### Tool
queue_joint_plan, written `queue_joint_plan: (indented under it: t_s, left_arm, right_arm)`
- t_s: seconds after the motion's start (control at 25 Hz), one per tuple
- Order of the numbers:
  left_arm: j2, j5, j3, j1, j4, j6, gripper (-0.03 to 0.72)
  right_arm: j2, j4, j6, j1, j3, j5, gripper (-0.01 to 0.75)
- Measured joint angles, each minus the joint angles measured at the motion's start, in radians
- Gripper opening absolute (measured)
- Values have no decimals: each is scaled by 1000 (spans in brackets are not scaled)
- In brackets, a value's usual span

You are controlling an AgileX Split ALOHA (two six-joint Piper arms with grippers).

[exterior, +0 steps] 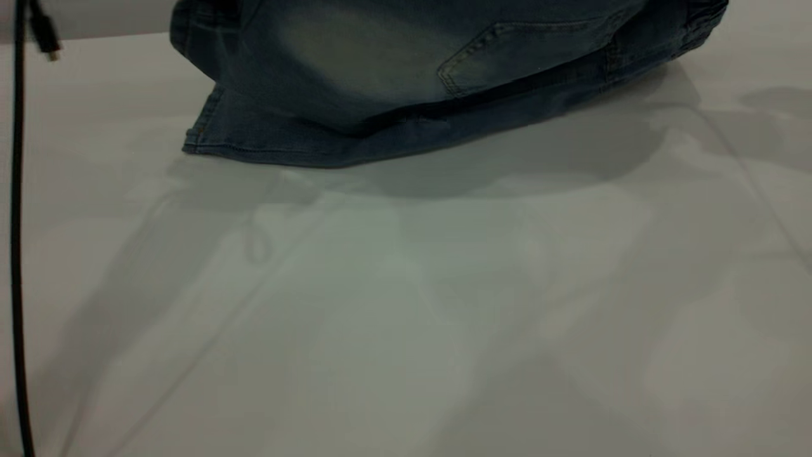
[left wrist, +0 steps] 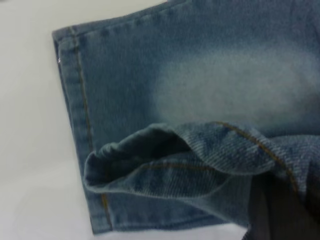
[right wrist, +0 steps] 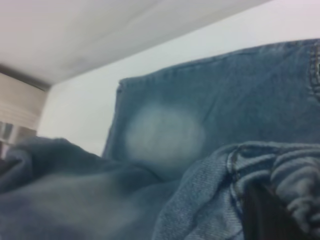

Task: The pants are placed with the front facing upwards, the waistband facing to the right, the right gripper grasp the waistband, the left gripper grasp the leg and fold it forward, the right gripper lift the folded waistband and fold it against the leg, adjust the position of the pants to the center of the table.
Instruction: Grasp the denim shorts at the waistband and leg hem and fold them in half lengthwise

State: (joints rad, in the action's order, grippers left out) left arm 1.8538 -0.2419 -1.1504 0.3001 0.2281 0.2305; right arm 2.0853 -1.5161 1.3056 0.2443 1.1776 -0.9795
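Note:
The blue denim pants (exterior: 380, 76) lie at the far edge of the table (exterior: 406, 304), one layer raised over another, with a patch pocket (exterior: 507, 57) showing. Neither gripper appears in the exterior view. In the left wrist view my left gripper (left wrist: 280, 210) is shut on the hem of a leg (left wrist: 150, 165), which curls up above the flat leg and its pale patch (left wrist: 225, 85). Over in the right wrist view, my right gripper (right wrist: 270, 215) is shut on the puckered waistband (right wrist: 295, 185), lifted above the leg with its pale oval patch (right wrist: 165, 135).
A black cable (exterior: 16, 254) hangs down the left edge of the exterior view, ending in a plug (exterior: 45, 35). Bare white tabletop stretches from the pants to the near edge. A back wall (right wrist: 75, 30) rises beyond the table.

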Motion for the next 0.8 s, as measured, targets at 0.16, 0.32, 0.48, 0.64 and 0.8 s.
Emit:
queue_joint_plan:
  t_s: [0.16,0.32,0.48,0.64,0.8]
  left_arm:
    - [41,-14,-71,-11,-22,0,39]
    - [51,-24,-101,-61,-22,0,39]
    - [51,-47,-107,-127,-22,-2,39]
    - [62,-57,-109,-186,-20,-2,39]
    - [86,-51,-109,-188,-19,2,39]
  right_arm:
    - [37,4,-31,-43,44,29,39]
    - [94,8,-62,-72,100,36,39]
    - [139,38,-108,-75,147,45,39]
    - [141,93,-147,-74,156,93,39]
    - [141,115,-161,-74,156,147,39]
